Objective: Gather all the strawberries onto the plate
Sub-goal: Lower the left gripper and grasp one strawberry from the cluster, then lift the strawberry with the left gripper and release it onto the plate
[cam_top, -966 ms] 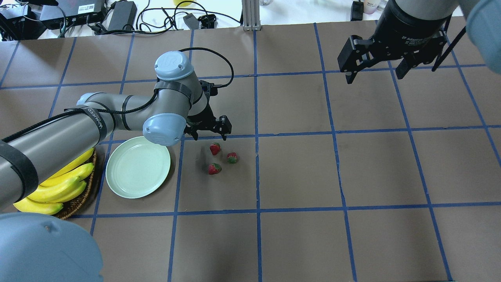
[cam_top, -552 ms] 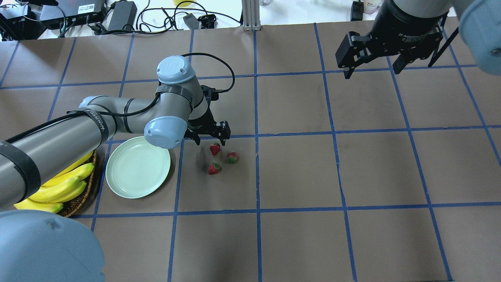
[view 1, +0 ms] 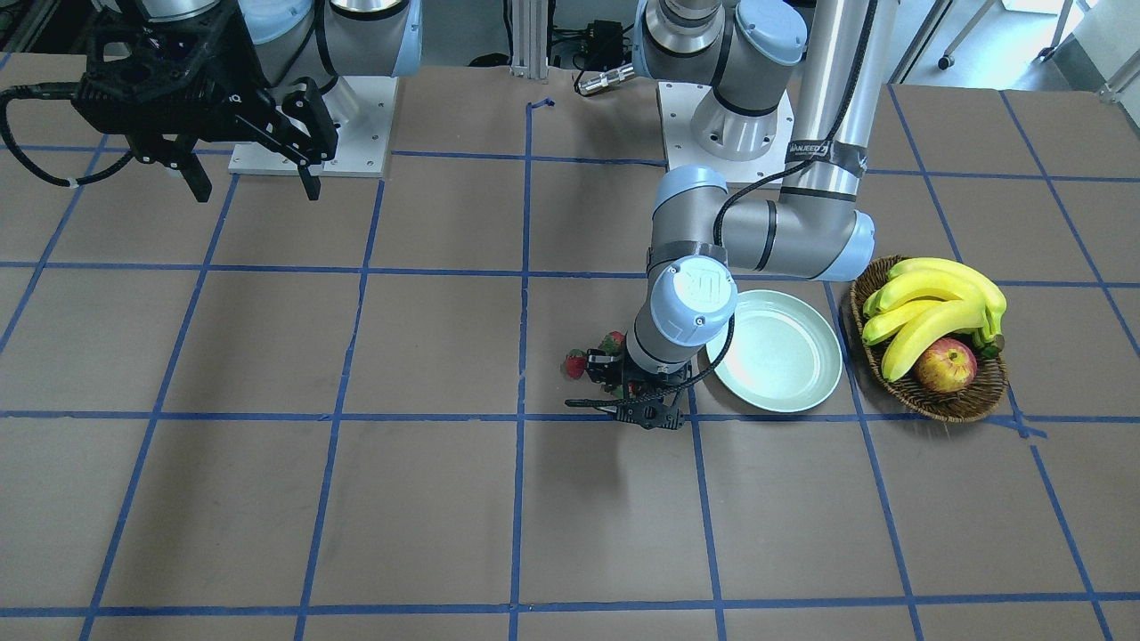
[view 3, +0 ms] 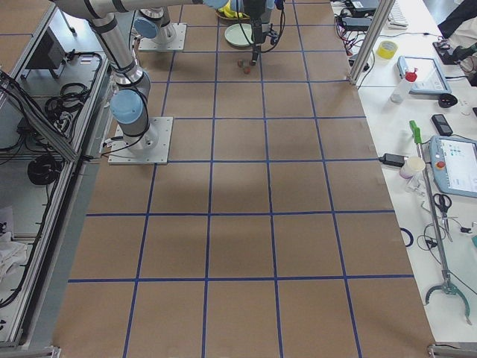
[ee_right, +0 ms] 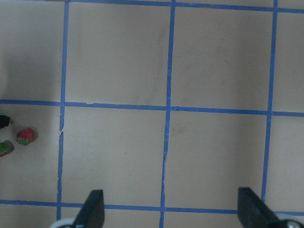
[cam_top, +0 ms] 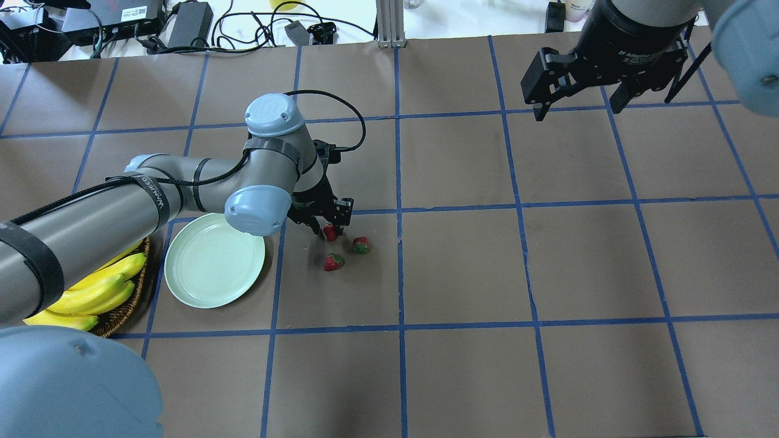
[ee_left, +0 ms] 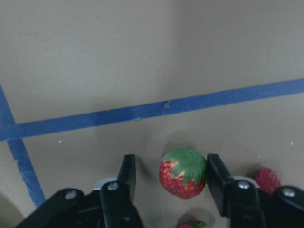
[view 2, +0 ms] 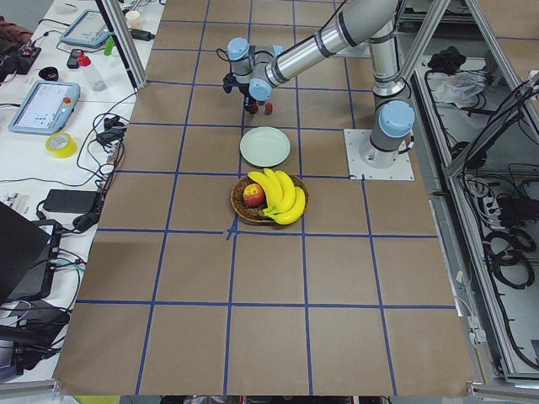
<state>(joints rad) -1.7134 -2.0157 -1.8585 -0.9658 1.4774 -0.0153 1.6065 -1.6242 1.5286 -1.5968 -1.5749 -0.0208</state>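
Three strawberries lie on the brown table right of the pale green plate. My left gripper is down over the nearest-to-plate strawberry, open, one finger on each side. In the left wrist view that strawberry sits between the fingers, close against the right fingertip, with a gap to the other one. The other two strawberries lie loose just beyond. My right gripper hangs open and empty high over the far right of the table.
A wicker basket with bananas and an apple stands beside the plate, on the side away from the strawberries. Cables and electronics lie along the far table edge.
My left gripper has come down and moved slightly toward the strawberries; its open fingers now straddle the nearest one. The right gripper shifted slightly early on and now holds still. The strawberry between my left fingers has been nudged slightly left; the other two have not moved.
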